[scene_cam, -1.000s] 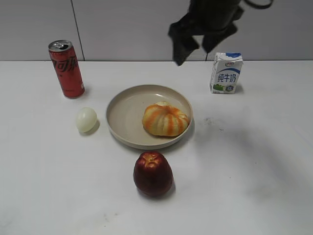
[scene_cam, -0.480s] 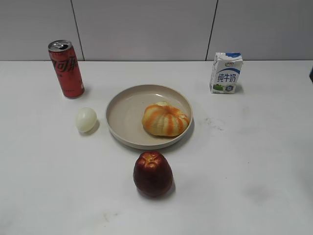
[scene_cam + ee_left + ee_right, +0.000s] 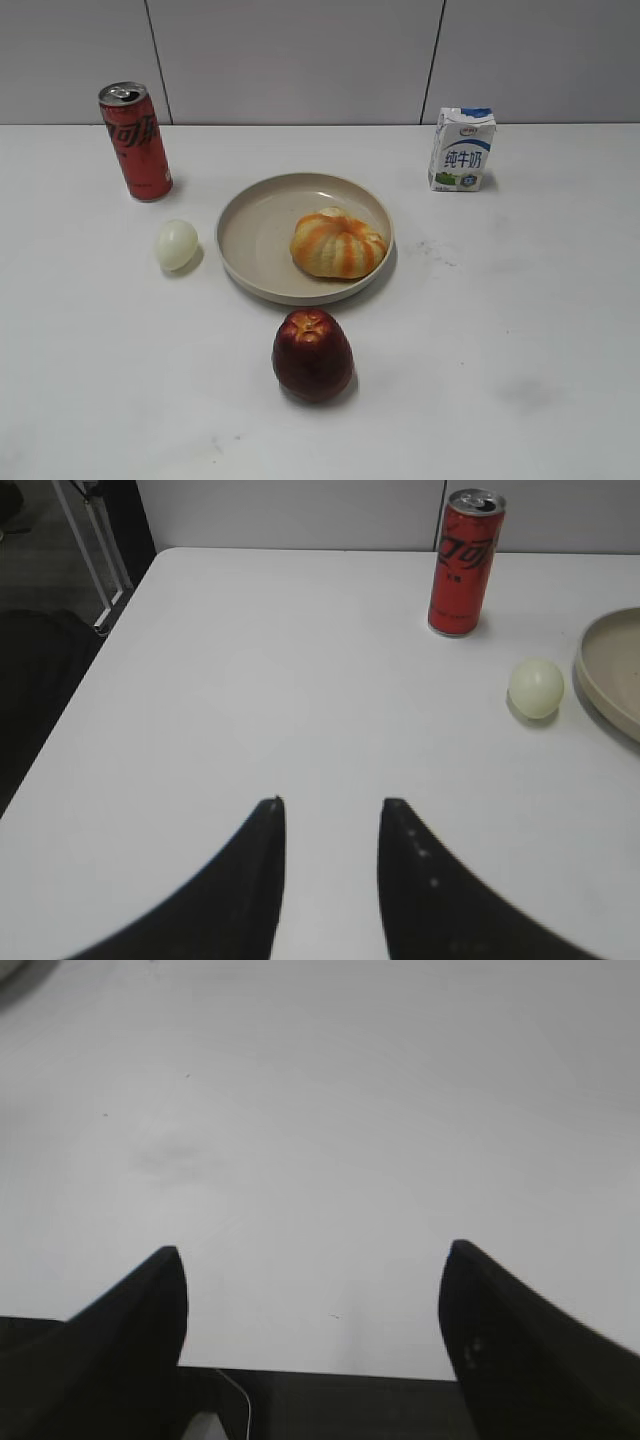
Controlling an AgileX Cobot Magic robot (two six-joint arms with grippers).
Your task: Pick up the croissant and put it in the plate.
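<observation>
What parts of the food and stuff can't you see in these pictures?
- Plate: left wrist view's right edge cuts it off.
- Croissant: underside hidden, resting on the plate.
- Apple: far side faces away in the exterior view.
- Milk carton: small print too tiny.
- Both grippers: absent from the exterior view.

Left tool (image 3: 330,825) curved matte black fingers, right tool (image 3: 315,1290) same black, tapering tips

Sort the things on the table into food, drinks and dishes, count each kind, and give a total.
Food: 3 (croissant, apple, egg)
Drinks: 2 (can, milk carton)
Dishes: 1 (plate)
Total: 6
</observation>
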